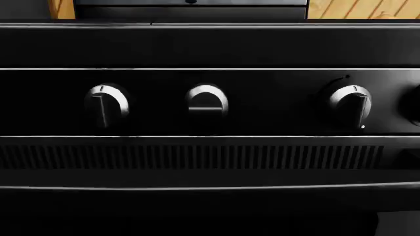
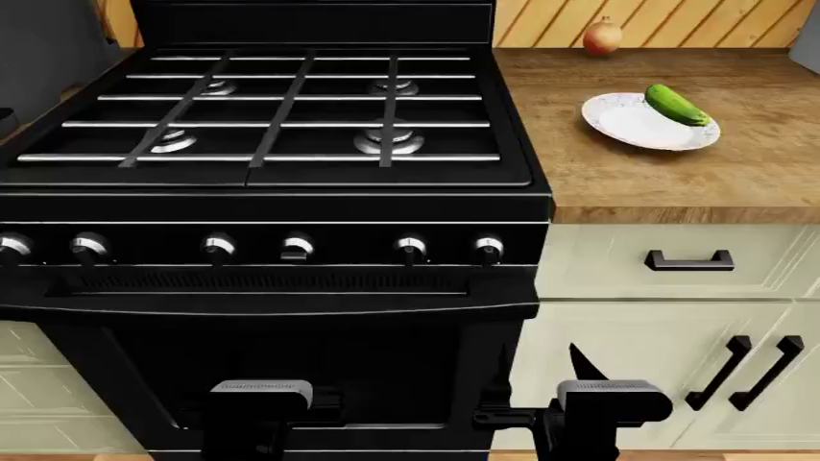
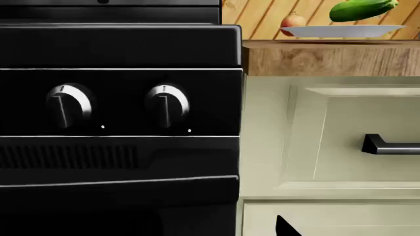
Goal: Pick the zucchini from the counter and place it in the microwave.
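Note:
The zucchini is glossy green and lies across the far edge of a white plate on the wood counter, right of the stove; it also shows in the right wrist view as the zucchini. The microwave is out of view. My right gripper hangs low in front of the cabinets, far below the counter. One dark fingertip stands well off centre and nothing is between the fingers. My left arm's wrist is low before the black oven door. Its fingers are lost against the black.
The black gas stove with its row of knobs fills the left and middle. An onion sits at the back of the counter. Cream cabinets with black handles lie under the counter. A grey corner shows far right.

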`<state>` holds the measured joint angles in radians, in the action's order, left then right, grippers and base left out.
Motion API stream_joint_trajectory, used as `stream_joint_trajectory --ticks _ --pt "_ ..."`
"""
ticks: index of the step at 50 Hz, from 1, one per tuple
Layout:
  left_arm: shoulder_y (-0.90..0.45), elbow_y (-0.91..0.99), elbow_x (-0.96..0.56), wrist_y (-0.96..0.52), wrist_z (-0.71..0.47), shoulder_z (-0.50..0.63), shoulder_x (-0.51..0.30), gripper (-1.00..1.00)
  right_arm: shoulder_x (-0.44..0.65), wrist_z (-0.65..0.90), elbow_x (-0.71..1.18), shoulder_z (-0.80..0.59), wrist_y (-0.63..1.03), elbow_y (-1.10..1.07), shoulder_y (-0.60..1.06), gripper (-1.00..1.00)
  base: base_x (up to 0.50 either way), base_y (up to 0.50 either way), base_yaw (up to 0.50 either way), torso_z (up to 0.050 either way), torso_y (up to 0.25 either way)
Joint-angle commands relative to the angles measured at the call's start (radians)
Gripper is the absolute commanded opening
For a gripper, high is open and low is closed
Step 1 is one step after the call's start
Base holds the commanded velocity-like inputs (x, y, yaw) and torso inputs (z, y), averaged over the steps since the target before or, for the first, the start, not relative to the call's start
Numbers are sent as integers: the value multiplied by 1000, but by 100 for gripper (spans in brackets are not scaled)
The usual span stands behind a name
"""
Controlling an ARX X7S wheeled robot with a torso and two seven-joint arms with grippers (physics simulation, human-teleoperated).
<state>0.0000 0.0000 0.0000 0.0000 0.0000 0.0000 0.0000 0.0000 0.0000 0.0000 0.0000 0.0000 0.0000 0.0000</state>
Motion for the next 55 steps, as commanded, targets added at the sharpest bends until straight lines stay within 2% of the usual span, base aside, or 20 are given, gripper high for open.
stream_joint_trajectory --ticks 1,12,16,20,25,35,37,41,49,55 --pt "4 10 -21 0 -13 17 -17 100 14 19 23 -19 2 -5 -1 100 0 0 0 0 0" --pt "28 86 -64 -23 -24 54 -57 100 45 61 82 -50 31 -24 4 100 0 0 0 0 0" --pt "56 249 -86 -86 -24 46 -87 100 62 63 103 -63 116 -153 -11 100 0 0 0 0 0" --pt "63 501 -87 -223 -6 64 -140 100 82 53 147 -71 235 -296 -17 100 0 0 0 0 0" --pt "-6 756 -125 -469 -1 62 -181 100 116 63 190 -66 395 -485 5 100 0 0 0 0 0" --pt "-139 1044 -255 -805 15 6 -237 100 185 79 323 -4 715 -789 113 100 0 0 0 0 0" --pt "-169 1047 -375 -799 -88 11 -320 100 200 83 344 10 764 -823 140 100 0 0 0 0 0" --pt "-232 1046 -660 -704 -387 68 -559 100 219 92 398 55 860 -896 188 100 0 0 0 0 0" --pt "-241 1042 -806 -612 -510 25 -690 100 239 98 544 177 1014 -1000 275 100 0 0 0 0 0" --pt "-199 1044 -856 -535 -562 -40 -774 100 296 167 759 295 1114 -1045 359 100 0 0 0 0 0"
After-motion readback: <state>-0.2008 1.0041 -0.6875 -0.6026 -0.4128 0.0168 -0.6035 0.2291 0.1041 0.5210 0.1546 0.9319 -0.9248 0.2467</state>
